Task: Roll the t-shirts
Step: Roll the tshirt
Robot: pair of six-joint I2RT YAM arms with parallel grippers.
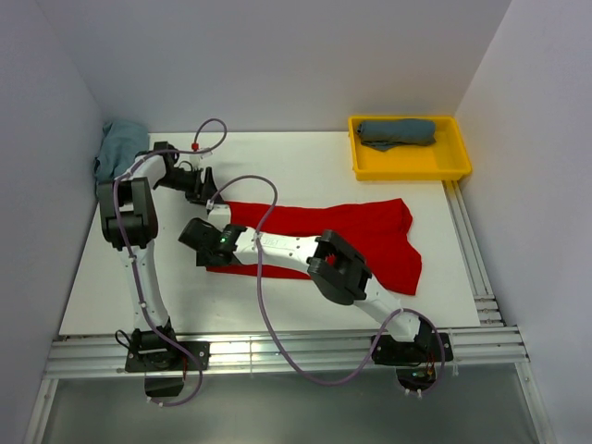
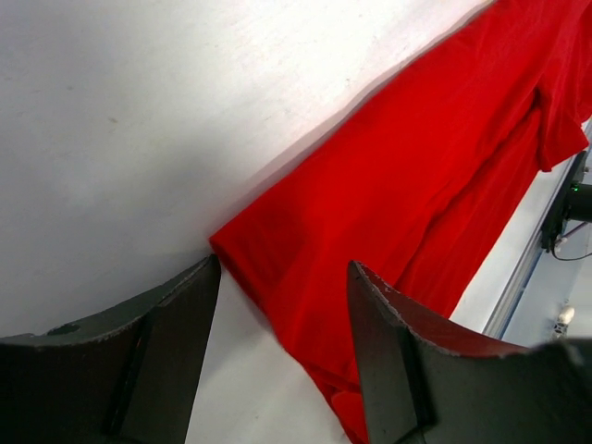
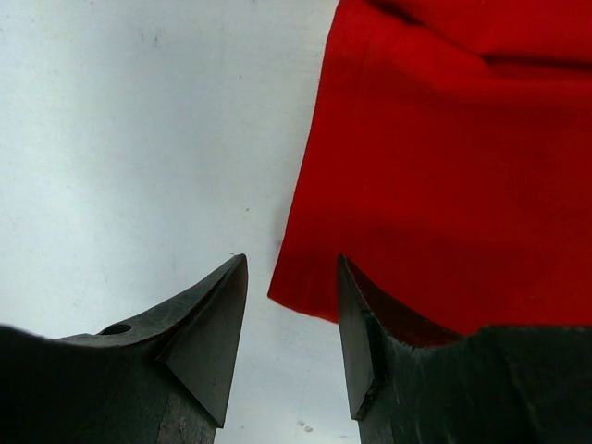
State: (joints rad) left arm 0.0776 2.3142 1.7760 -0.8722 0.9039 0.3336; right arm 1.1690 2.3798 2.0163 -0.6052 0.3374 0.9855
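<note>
Only the top view takes in the whole table. A pale teal t-shirt is bunched at the far left corner. At the far right corner a yellow tray holds a rolled slate blue-grey t-shirt.

The wrist views give the close detail that the top view loses under the arms. The left gripper is over the far corner of the left end of the red t-shirt. Its jaws stand wide apart, and the cloth's corner shows in the gap between them. They hold nothing, and I cannot tell if a finger touches the fabric.

The right gripper reaches across the shirt to the near corner of the same end. Its jaws are parted by a narrower gap with the cloth's corner between them. The right-hand finger sits over the cloth, but nothing is pinched.

The red t-shirt lies flat in the middle of the table as a long folded band. Its long axis runs left to right, roughly parallel to the near edge. The narrower end points left under the grippers, and the wider end flares toward the right edge.
</note>
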